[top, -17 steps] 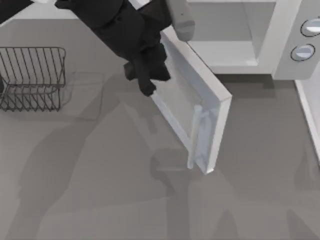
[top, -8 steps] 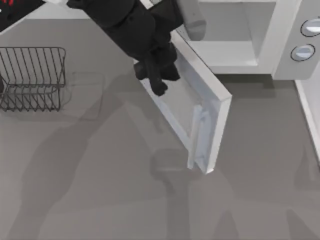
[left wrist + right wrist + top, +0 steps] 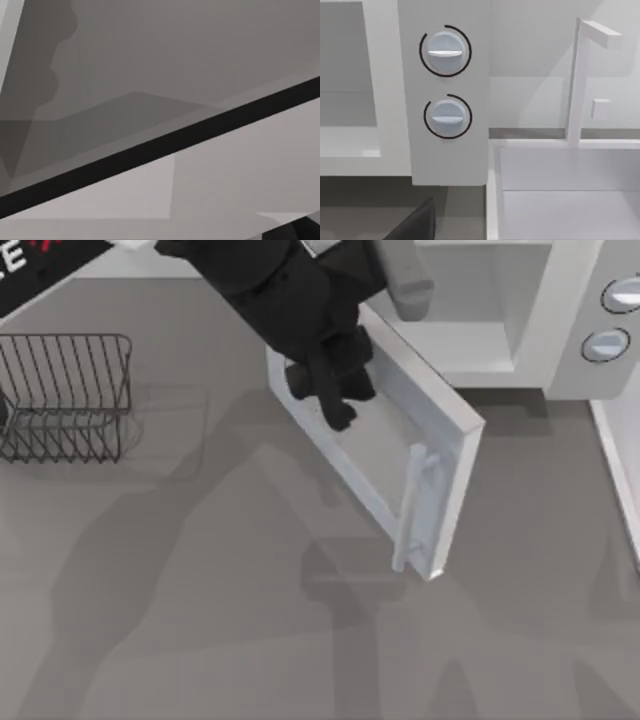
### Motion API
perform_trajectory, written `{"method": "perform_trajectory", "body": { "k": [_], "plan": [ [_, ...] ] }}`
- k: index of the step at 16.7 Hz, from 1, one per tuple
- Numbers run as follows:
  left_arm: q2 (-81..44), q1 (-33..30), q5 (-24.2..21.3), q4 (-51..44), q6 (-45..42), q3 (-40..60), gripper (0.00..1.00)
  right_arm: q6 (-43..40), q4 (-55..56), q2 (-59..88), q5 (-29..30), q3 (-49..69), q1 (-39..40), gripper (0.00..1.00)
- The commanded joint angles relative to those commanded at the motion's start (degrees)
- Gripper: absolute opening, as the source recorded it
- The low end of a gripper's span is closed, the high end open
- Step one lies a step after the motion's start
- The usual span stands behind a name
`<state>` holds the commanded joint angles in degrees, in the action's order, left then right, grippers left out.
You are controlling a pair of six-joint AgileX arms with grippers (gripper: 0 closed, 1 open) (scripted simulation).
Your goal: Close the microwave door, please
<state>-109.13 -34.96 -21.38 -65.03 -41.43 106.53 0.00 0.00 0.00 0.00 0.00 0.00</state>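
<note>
- Writing: at the top view's upper left corner a black panel [image 3: 40, 270] carries white and red letters, cut off by the edge; "E" is all that reads.
- Left claw [image 3: 335, 405]: its dark fingers reach down against the outer face of the microwave door [image 3: 400, 475], beside the window; how far they are spread I cannot tell.
- The microwave door stands ajar, angled out over the grey surface [image 3: 200, 620], its pale bar handle [image 3: 412, 508] near the free edge.
- The microwave [image 3: 560, 330] sits at the upper right, two round knobs [image 3: 445, 52] on its side panel.
- A dark wire rack [image 3: 65, 395] stands at the left.
</note>
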Motion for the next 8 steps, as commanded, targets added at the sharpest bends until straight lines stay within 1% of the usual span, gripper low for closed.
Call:
{"method": "perform_trajectory", "body": {
  "k": [5,8],
  "plan": [
    [-2.35,-2.13,0.74,-0.22,2.11,2.74,0.00,0.00,0.00,0.00,0.00,0.00,0.00,1.00],
    [-2.49,-2.34,0.87,-0.04,2.28,3.26,0.00,0.00,0.00,0.00,0.00,0.00,0.00,1.00]
  ]
}}
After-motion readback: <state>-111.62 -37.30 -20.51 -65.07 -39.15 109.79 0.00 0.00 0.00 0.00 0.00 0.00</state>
